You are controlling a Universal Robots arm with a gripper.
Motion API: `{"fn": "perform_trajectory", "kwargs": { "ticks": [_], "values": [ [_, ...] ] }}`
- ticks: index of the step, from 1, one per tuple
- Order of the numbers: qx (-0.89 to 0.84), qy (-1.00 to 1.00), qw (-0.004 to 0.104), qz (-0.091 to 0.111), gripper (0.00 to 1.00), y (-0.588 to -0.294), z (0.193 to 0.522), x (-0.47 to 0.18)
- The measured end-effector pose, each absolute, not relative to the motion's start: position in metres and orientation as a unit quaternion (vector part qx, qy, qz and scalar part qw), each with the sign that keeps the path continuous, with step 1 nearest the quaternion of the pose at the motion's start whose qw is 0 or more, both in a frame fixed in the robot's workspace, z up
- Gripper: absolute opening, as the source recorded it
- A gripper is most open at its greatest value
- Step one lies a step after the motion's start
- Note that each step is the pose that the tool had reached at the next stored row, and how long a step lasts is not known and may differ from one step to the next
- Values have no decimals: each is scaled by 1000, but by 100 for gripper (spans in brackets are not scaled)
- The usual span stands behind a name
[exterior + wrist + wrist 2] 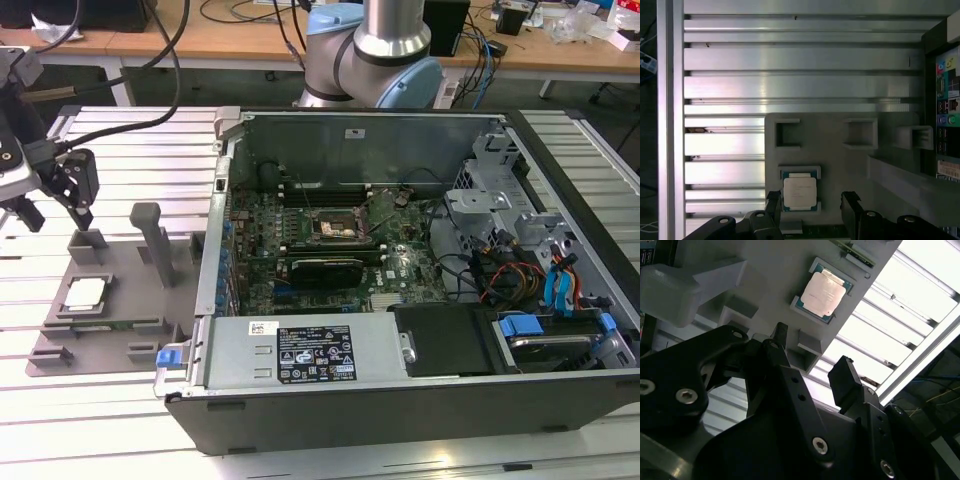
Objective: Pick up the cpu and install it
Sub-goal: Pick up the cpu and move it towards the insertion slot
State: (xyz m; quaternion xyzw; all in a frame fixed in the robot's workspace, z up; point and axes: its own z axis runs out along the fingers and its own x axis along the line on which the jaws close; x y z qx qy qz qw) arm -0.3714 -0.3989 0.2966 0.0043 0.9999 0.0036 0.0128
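The gripper (pixel 55 212) hangs over the slatted aluminium table (pixel 130 130) at the exterior view's left, just above the rim of the grey holder plate (pixel 130 300); its two black fingers (pixel 850 207) stand apart and they grip nothing.

The cpu (pixel 85 292) lies flat in a square pocket of the holder plate, its pale silver top facing up; in the exterior view it is below the gripper and a little toward the exterior view's right, and there is clear air between the two. In the first wrist view the cpu (pixel 800 192) shows in the gap between the spread fingers, closer to one finger than to the other; no finger touches it. In the second wrist view the cpu (pixel 824 292) sits beyond the fingertips (pixel 844 375), apart from them, with a raised grey block of the plate between.

A thin green circuit strip (pixel 105 325) lies on the same plate, just beside the cpu's pocket. The open computer case (pixel 420 400) stands at the plate's other side, toward the exterior view's right; the dark socket (pixel 335 225) on its board is well apart from the cpu and from the gripper.
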Motion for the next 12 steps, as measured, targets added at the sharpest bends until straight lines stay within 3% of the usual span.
{"fn": "perform_trajectory", "kwargs": {
  "ticks": [12],
  "values": [
    [4, 1000, 13, 4, 60, -399, 288, -371]
  ]
}}
